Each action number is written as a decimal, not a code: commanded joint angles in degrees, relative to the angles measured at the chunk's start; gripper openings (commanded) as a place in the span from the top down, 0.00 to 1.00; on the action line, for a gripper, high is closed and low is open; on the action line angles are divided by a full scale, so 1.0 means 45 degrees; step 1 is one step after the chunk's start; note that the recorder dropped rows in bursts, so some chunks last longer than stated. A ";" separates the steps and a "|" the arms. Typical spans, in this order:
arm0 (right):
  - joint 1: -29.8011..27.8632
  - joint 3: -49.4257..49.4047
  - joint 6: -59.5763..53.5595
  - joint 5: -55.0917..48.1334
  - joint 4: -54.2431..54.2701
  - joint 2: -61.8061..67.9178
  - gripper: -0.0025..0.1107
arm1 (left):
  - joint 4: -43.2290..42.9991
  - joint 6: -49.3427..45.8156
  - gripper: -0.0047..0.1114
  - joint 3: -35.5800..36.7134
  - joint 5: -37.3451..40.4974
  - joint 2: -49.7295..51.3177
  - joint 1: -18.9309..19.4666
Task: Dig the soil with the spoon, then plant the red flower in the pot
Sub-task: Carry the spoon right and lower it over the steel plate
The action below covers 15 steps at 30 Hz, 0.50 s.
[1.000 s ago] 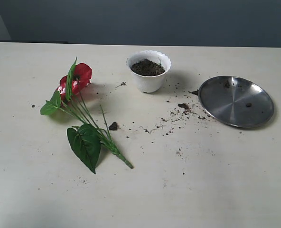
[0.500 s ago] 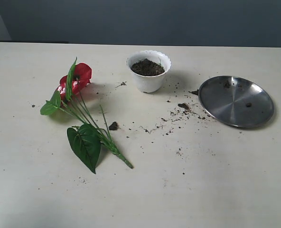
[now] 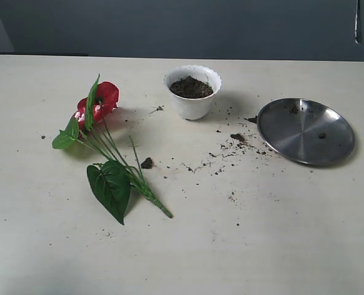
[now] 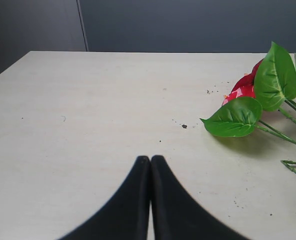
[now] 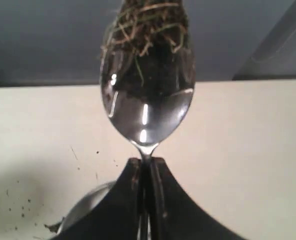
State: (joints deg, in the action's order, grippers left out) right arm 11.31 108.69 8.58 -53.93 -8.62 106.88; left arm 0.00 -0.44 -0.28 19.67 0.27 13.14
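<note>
The red flower (image 3: 102,98) lies on its side at the table's left, stems pointing toward the front; its blooms (image 4: 243,87) and leaves also show in the left wrist view. My left gripper (image 4: 150,159) is shut with nothing in it, low over the table and apart from the flower. The white pot (image 3: 193,106) stands at the back middle, filled with soil (image 3: 191,87). My right gripper (image 5: 146,161) is shut on the spoon (image 5: 145,110), held up in the air with fibrous soil (image 5: 148,25) in its bowl. A thin silvery sliver, probably the spoon (image 3: 356,21), shows at the exterior view's top right.
A round steel plate (image 3: 305,132) lies to the right of the pot, and its rim (image 5: 80,212) shows below the right gripper. Soil crumbs (image 3: 237,138) are scattered between pot and plate, and one clump (image 3: 147,163) sits beside the flower stems.
A thin silvery sliver has come into the exterior view's top right corner. Flower, pot and plate have not moved.
</note>
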 commanded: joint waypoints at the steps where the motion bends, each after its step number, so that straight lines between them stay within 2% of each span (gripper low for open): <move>1: -0.0589 0.0945 -0.0595 -0.2445 0.0508 0.1080 0.98 | 0.0000 0.0005 0.96 0.0062 -0.0138 -0.0061 -0.0039; 6: -0.0589 0.0945 -0.1284 -0.2959 0.1829 0.2310 0.98 | 0.0000 0.0005 0.96 0.0062 -0.0138 -0.0061 -0.0039; 15: -0.0566 0.0921 -0.1485 -0.3501 0.1916 0.3996 0.98 | 0.0000 0.0005 0.96 0.0062 -0.0138 -0.0061 -0.0039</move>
State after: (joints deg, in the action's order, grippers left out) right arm 8.83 112.57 2.42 -68.45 0.00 123.72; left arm 0.00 -0.44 -0.28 19.67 0.27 13.14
